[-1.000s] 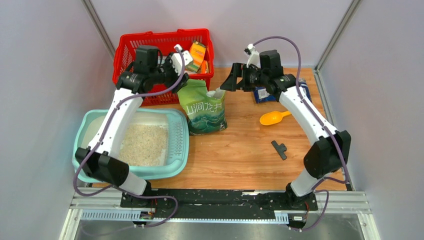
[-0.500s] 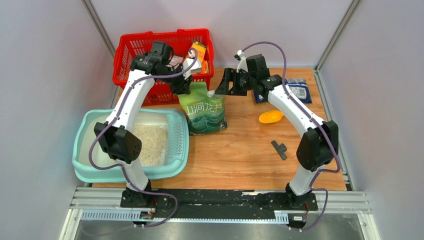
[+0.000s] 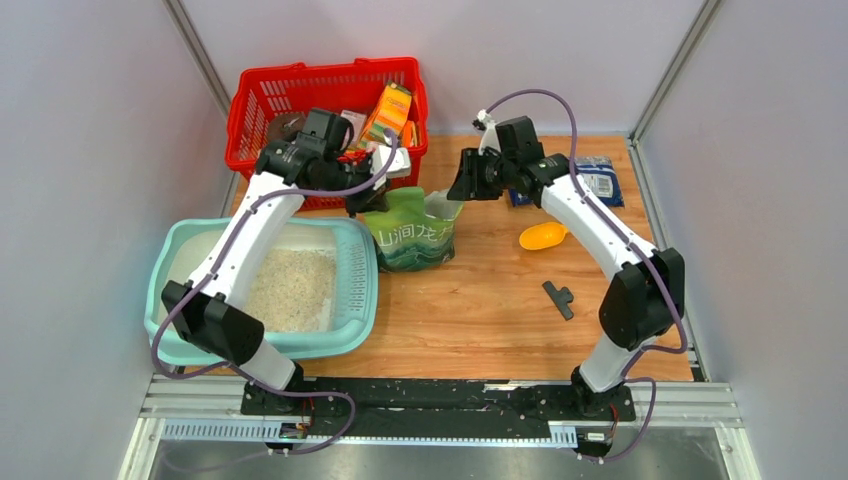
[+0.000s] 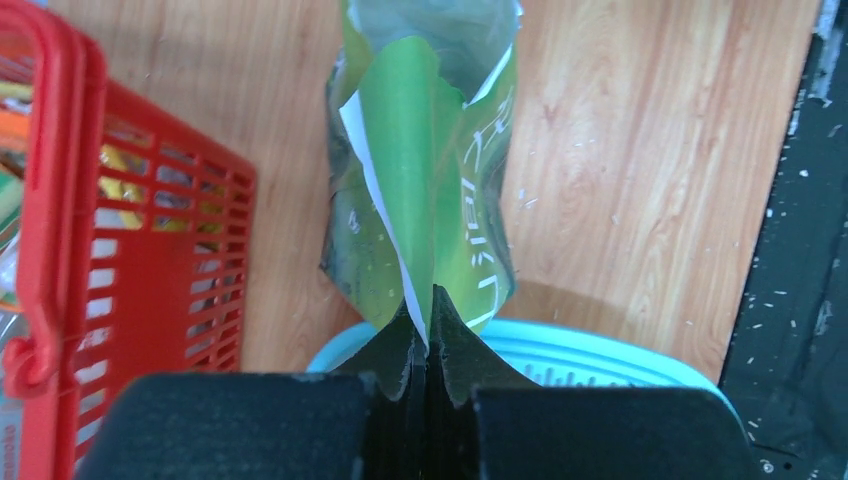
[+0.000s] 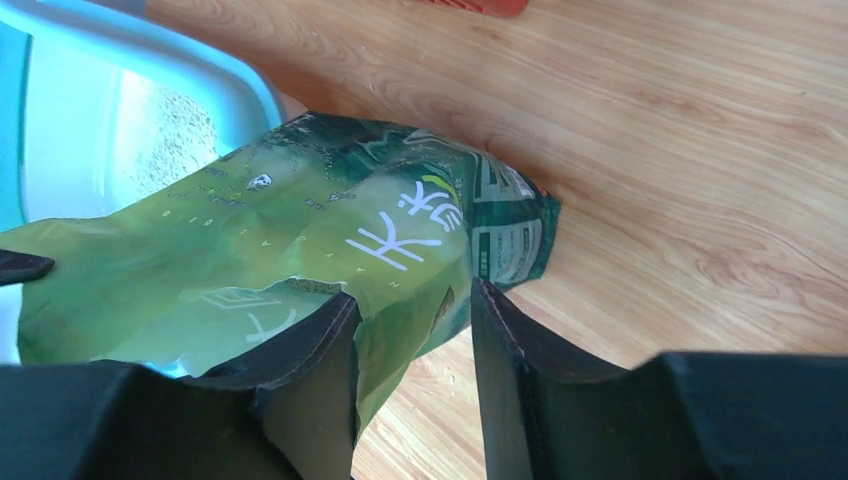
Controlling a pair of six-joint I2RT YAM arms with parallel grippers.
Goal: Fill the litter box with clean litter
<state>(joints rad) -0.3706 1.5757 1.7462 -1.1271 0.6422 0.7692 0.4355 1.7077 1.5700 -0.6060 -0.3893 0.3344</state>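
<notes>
Top external view is showing two arms, one litter box [image 3: 352, 262], one heap of clean litter [image 3: 288, 290], one green bag [image 3: 412, 238], one red basket [image 3: 262, 92], one orange scoop [image 3: 543, 236], one small black piece [image 3: 560, 298] and one blue packet [image 3: 601, 181], all on a wooden table [image 3: 480, 310]. The litter box is lying at the left of the frame, a pale teal rounded tray with a white inside and a slotted ledge along its right side. The litter is sitting inside it as a loose beige-white patch covering the middle of the floor (the white corners are showing bare around it). The bag is standing just right of the box, below the basket, with its torn top open. The left gripper [image 3: 366, 200] is reaching to the bag's upper left edge; in the left wrist view its jaws are pressing tight together on a fold of the bag [image 4: 430, 180], with the teal rim [image 4: 600, 350] beneath. The right gripper [image 3: 462, 186] is meeting the bag's upper right corner; in the right wrist view its jaws are standing apart, straddling the bag's torn edge [image 5: 300, 235].
</notes>
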